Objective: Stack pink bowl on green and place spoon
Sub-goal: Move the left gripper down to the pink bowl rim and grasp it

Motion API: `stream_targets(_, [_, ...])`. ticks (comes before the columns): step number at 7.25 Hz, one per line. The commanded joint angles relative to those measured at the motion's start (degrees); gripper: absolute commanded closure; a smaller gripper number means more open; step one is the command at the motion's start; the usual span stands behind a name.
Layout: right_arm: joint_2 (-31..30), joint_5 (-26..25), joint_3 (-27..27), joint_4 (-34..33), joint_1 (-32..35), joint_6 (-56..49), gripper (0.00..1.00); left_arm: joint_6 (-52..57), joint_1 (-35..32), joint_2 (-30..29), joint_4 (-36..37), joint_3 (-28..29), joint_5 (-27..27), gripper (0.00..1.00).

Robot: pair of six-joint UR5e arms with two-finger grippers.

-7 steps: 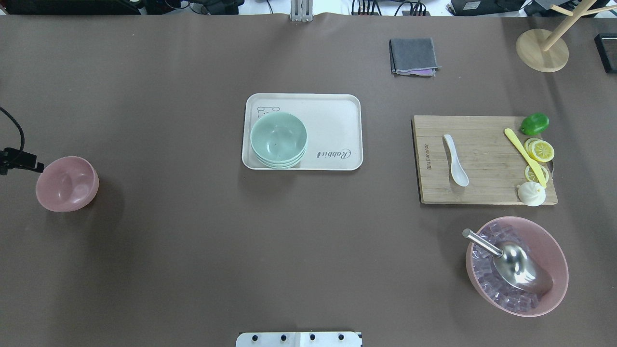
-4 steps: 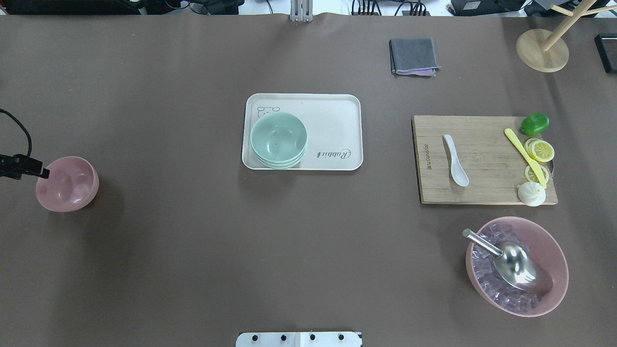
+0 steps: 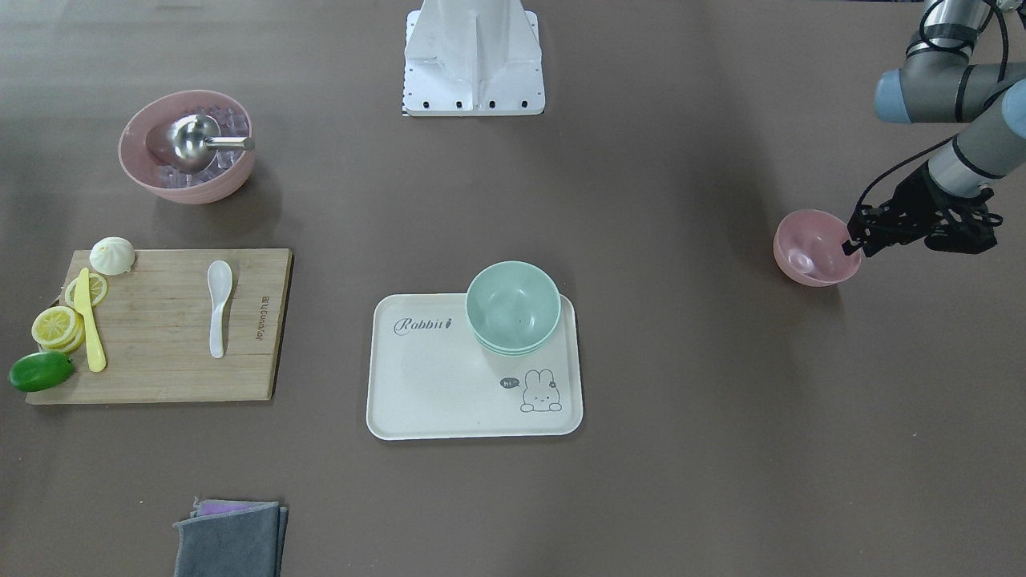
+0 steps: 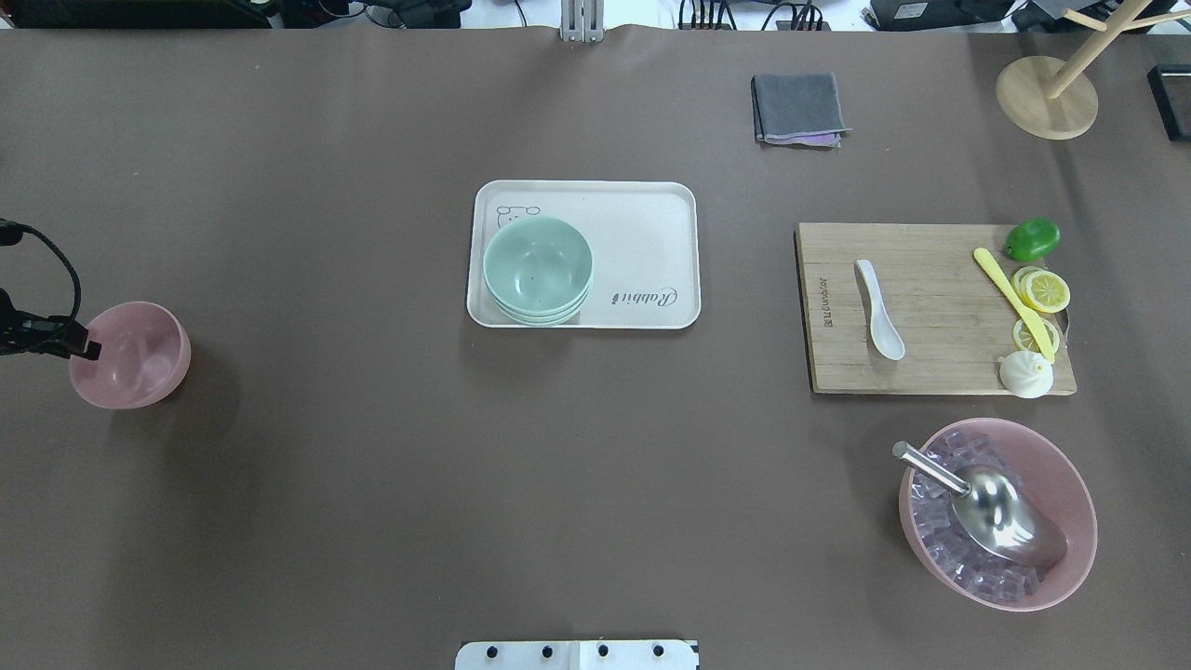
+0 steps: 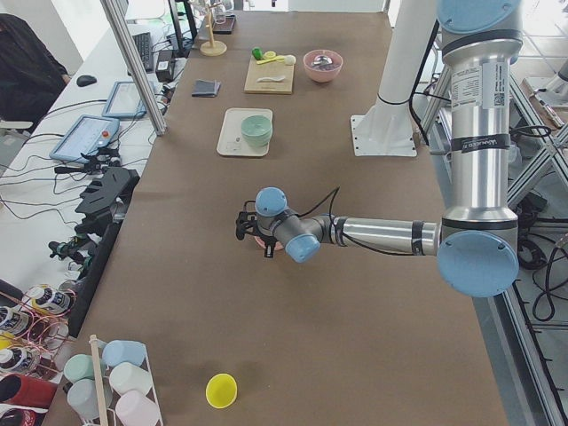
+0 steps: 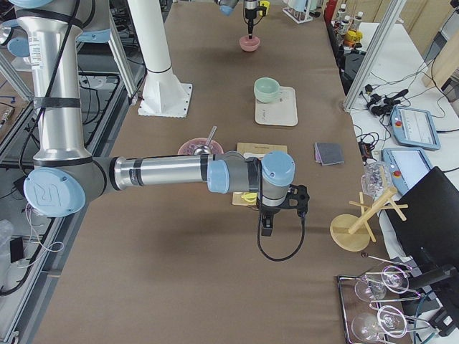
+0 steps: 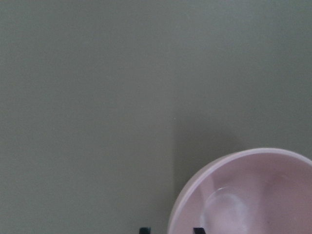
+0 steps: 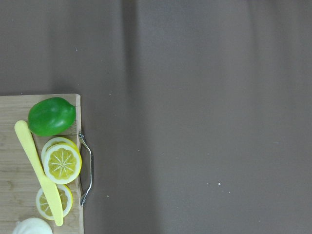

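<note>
A small pink bowl (image 4: 130,354) stands alone at the table's left; it also shows in the front view (image 3: 813,248) and the left wrist view (image 7: 248,195). My left gripper (image 4: 84,349) (image 3: 851,244) is closing, with its fingertips (image 7: 198,229) straddling the bowl's left rim. A stack of green bowls (image 4: 538,270) sits on a white tray (image 4: 642,223) in the middle. A white spoon (image 4: 879,309) lies on a wooden cutting board (image 4: 940,372) at the right. My right gripper (image 6: 265,223) hangs beyond the board's right end; I cannot tell if it is open or shut.
On the board are a lime (image 4: 1032,239), lemon slices (image 4: 1042,290), a yellow knife (image 4: 1012,300) and a bun (image 4: 1025,374). A large pink bowl of ice cubes with a metal scoop (image 4: 997,512) stands front right. A grey cloth (image 4: 798,109) and a wooden stand (image 4: 1047,96) are at the back.
My left gripper has moved along the pink bowl's left rim toward the robot's side of the table and a little inward. Nothing else has moved.
</note>
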Motion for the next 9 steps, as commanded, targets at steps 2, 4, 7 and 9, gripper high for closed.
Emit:
stream_targets(2, [0.09, 0.05, -0.05, 0.09, 0.00, -0.11, 0.00, 0.10, -0.05, 0.09, 0.16, -0.45, -4.60, 1.00])
stream_targets(4, [0.96, 2.42, 2.49, -0.35, 0.00, -0.11, 0.00, 0.10, -7.29, -0.27, 2.26, -1.58, -14.61, 1.00])
stream_targets(7, [10.69, 2.60, 9.68, -8.52, -6.10, 9.38, 0.00, -0.07, -9.10, -6.05, 13.31, -6.05, -16.51, 1.00])
stream_targets(9, [18.08, -5.15, 9.01, -7.74, -19.53, 25.06, 0.00, -0.69, -9.19, -7.38, 15.36, -7.91, -16.24, 1.00])
